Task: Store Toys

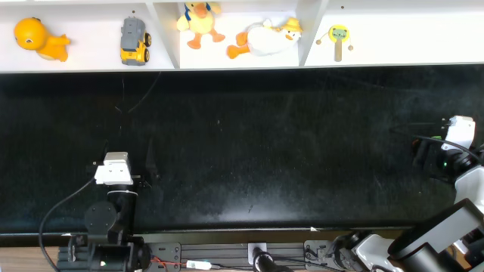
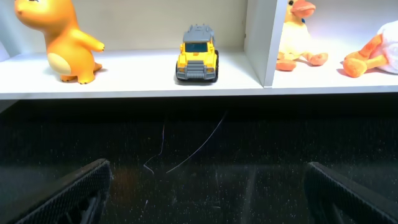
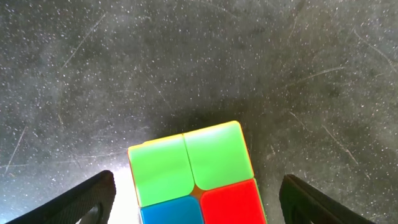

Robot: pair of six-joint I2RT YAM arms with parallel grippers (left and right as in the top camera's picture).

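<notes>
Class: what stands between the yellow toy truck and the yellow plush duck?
A white upright shelf divider, clearest in the left wrist view.

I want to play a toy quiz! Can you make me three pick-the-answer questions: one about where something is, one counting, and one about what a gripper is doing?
1. Where is the yellow truck? A in a basket; B on the shelf beside the orange toy; C on a chair.
2. How many green squares show on the cube? A one; B four; C two.
3. How is the right gripper? A open, a finger either side of the cube; B shut on the truck; C shut on a duck.
Answers: 1 B, truck and orange toy share the left compartment. 2 C, two green squares sit side by side, beside blue and red. 3 A, both fingers stand wide apart with the cube between.
</notes>
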